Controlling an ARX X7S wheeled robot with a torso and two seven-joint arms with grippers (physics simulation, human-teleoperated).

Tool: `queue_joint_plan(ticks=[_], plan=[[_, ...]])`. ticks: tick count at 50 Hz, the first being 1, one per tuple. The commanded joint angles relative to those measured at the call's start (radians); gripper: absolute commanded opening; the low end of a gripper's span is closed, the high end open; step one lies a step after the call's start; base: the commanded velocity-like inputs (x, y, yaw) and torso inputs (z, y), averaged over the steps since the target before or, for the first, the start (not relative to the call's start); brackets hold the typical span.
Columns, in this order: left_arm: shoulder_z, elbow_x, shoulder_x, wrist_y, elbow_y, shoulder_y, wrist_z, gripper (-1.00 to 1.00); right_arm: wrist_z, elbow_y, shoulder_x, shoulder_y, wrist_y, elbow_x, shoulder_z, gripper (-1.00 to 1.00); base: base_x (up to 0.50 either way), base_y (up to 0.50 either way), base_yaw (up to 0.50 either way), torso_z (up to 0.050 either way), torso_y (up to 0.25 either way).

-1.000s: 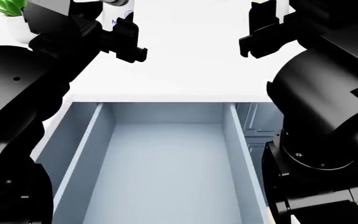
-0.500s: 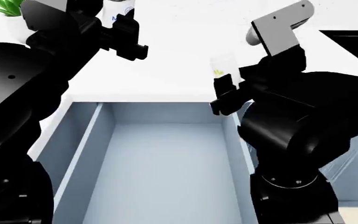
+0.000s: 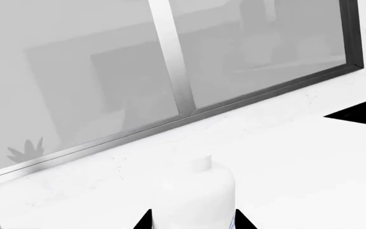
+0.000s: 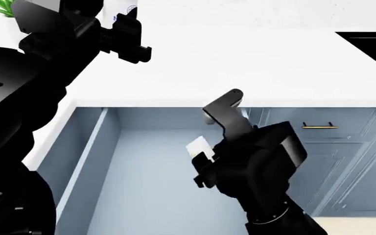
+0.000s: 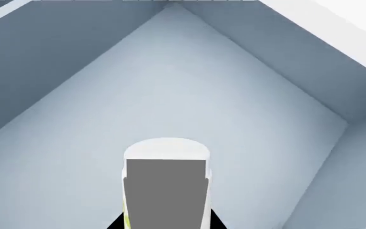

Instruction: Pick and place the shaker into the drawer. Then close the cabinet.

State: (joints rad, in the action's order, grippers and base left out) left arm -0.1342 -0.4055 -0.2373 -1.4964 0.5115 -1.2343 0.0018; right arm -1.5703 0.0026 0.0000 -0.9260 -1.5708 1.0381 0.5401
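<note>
The shaker (image 5: 165,181), white with a grey face, is held upright in my right gripper (image 5: 165,222), which is shut on its sides. In the head view that gripper (image 4: 201,164) hangs inside the open drawer (image 4: 90,161) with the shaker (image 4: 198,146) above the pale blue-grey floor, near the right wall. The cabinet (image 4: 335,161) shows to the right under the white countertop (image 4: 240,63). My left gripper (image 4: 135,39) hovers over the counter at the back left, closed on a white bottle.
A white bottle (image 3: 192,191) with blue print is held between my left fingertips (image 3: 143,222). A potted plant (image 4: 5,7) sits at the far left. A brass bar handle (image 4: 319,126) marks a shallow drawer front. A black recess (image 4: 371,41) lies at the counter's right.
My right arm has swung down from above the counter into the drawer, carrying the shaker with it. The left arm has barely moved.
</note>
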Motion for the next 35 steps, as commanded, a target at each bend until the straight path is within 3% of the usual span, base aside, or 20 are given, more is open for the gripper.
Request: queue_joint_plan(ticks=[1,7,8,9,18,19,21,35], plan=[[0.021,-0.014,-0.003,-0.002,0.009,0.006,-0.009,-1.0,0.0,0.086,0.0,0.033,0.0,-0.094,0.066,-1.0,0.0,0.0,0.0,0.0,0.0],[0.024,-0.021,-0.004,0.003,0.006,0.009,-0.011,-1.0,0.005,0.095,0.0,0.063,0.0,-0.106,0.097,-1.0,0.0,0.0,0.0,0.0,0.0],[0.026,-0.022,-0.004,0.002,0.007,0.009,-0.012,-1.0,0.155,0.245,0.0,-0.087,0.0,-0.256,0.111,-1.0,0.0,0.0,0.0,0.0,0.0],[0.027,-0.024,-0.003,0.001,0.009,0.008,-0.012,-1.0,0.305,0.253,0.112,-0.201,0.0,-0.406,0.152,-1.0,0.0,0.0,0.0,0.0,0.0],[0.046,-0.044,-0.007,-0.027,0.03,0.001,-0.019,-1.0,1.655,0.405,0.105,-0.236,0.136,-1.756,0.298,-1.0,0.0,0.0,0.0,0.001,0.001],[0.047,-0.046,-0.007,-0.027,0.031,0.001,-0.02,-1.0,1.731,0.422,0.102,-0.24,0.148,-1.906,0.309,-1.0,0.0,0.0,0.0,0.0,0.0],[0.048,-0.049,-0.007,-0.025,0.03,0.003,-0.021,-1.0,1.703,0.452,0.096,-0.247,0.169,-2.143,0.328,-1.0,0.0,0.0,0.0,0.0,0.0],[0.044,-0.061,-0.006,0.004,0.012,0.016,-0.031,-1.0,1.588,0.584,0.063,-0.253,0.26,-2.08,0.424,-1.0,0.0,0.0,0.0,0.0,0.001]])
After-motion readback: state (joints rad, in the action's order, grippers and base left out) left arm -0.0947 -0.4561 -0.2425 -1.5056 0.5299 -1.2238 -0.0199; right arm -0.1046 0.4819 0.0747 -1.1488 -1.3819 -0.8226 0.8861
